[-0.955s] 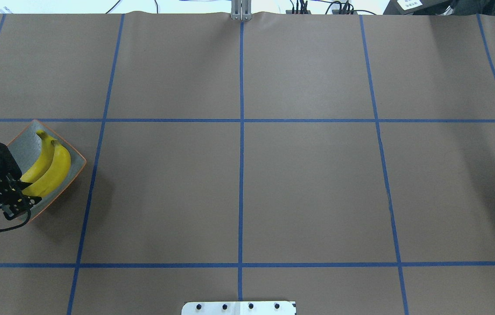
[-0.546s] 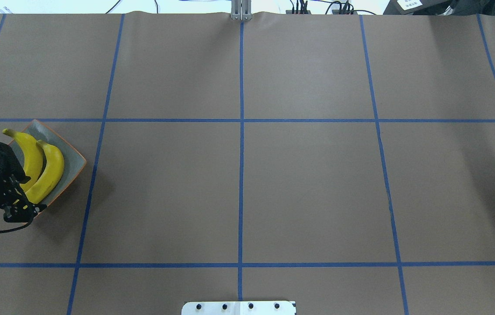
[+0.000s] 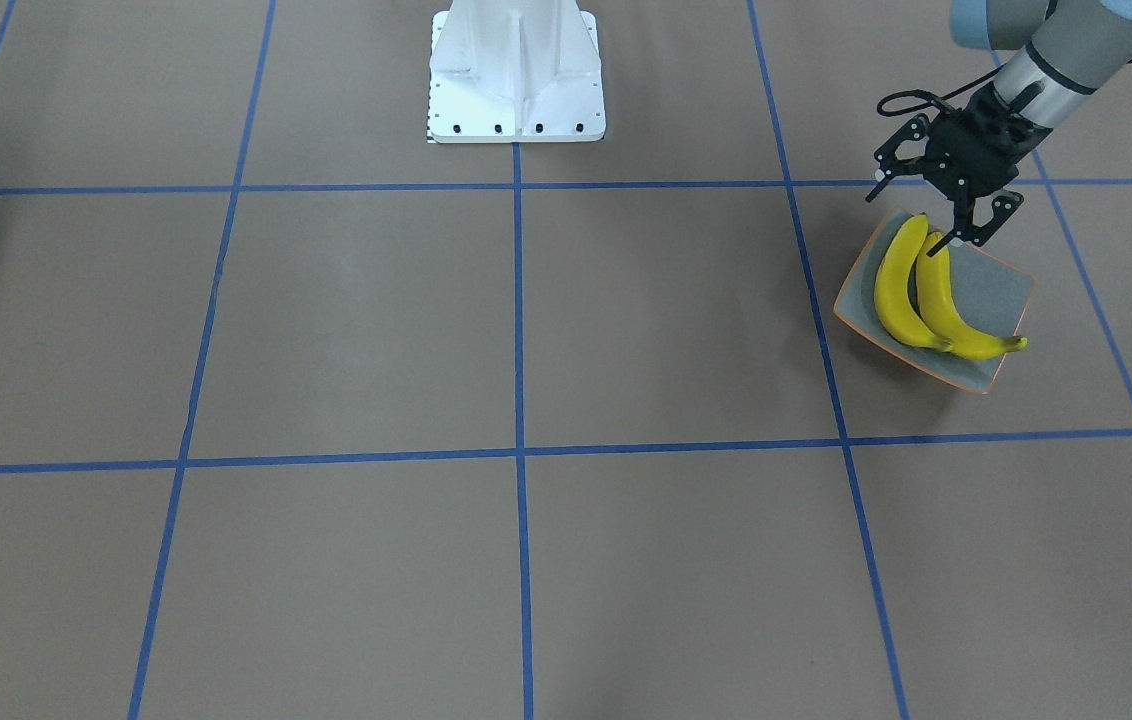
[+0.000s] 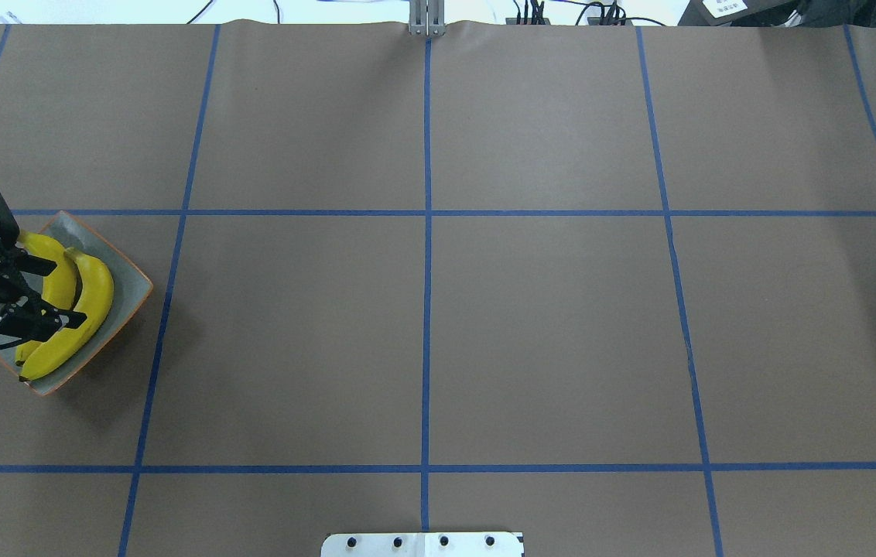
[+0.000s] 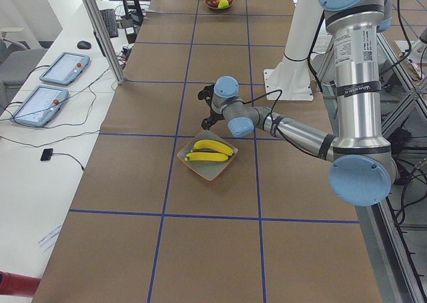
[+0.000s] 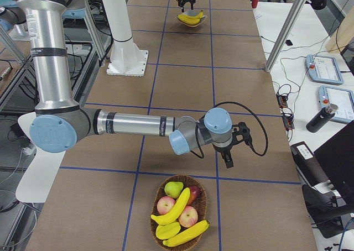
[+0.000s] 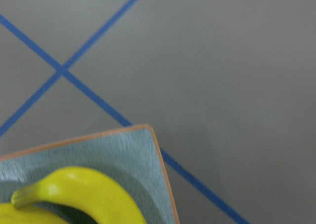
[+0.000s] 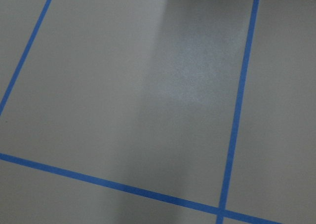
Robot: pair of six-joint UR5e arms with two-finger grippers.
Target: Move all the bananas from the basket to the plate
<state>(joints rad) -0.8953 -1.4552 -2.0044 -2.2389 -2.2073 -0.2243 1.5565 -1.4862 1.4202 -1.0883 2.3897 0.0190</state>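
Two yellow bananas [image 4: 94,298] [image 3: 946,310] lie side by side on the grey-green plate [image 4: 126,290] [image 3: 998,288] with an orange rim, at the table's left edge. My left gripper [image 4: 45,291] [image 3: 926,215] hangs open just above their middle, holding nothing. Its wrist view shows a plate corner [image 7: 113,145] and one banana stem [image 7: 29,194]. Two more bananas [image 6: 174,207] lie in the wicker basket [image 6: 201,189] at the table's other end. My right gripper [image 6: 231,154] hovers beside that basket, open.
The basket also holds apples [image 6: 188,215] and a pear [image 6: 173,189]. Blue tape lines [image 4: 427,232] divide the brown table. The robot's white base [image 3: 516,70] stands mid-table at my edge. Tablets [image 5: 63,66] lie on a side desk.
My left gripper has moved from the plate's near corner to over the bananas' middle. The two bananas have turned and slid toward the left side of the plate.
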